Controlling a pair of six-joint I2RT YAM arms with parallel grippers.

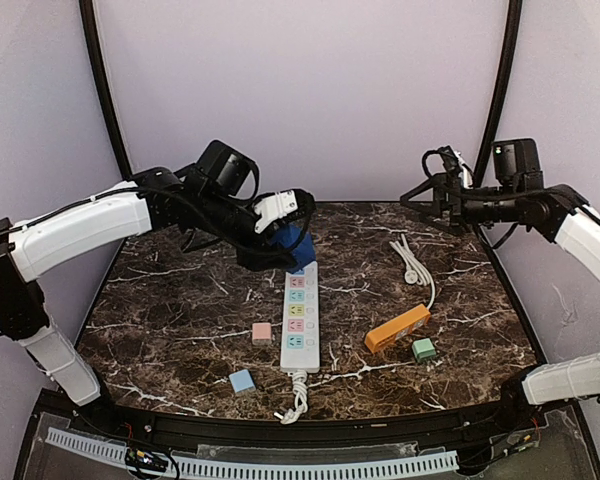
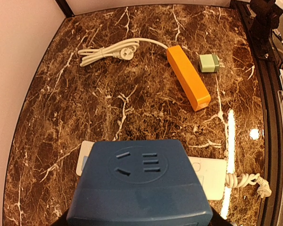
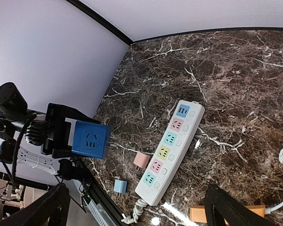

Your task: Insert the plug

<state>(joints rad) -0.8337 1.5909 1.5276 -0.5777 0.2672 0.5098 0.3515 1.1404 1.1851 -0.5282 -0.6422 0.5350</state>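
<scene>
My left gripper (image 1: 278,238) is shut on a dark blue cube plug (image 1: 298,246) and holds it in the air high above the white power strip (image 1: 300,315). In the left wrist view the blue plug (image 2: 139,183) fills the foreground, hiding my fingers and part of the strip (image 2: 210,172). The right wrist view shows the plug (image 3: 88,139) clear of the strip (image 3: 170,146), its prongs bare. The strip has several coloured sockets, none with a plug in it. My right gripper (image 1: 432,195) is open and empty, raised at the far right.
A pink plug (image 1: 262,333) and a light blue plug (image 1: 242,381) lie left of the strip. An orange block (image 1: 397,328), a green plug (image 1: 424,349) and a coiled white cable (image 1: 412,258) lie to its right. The strip's cord (image 1: 296,400) curls at the near edge.
</scene>
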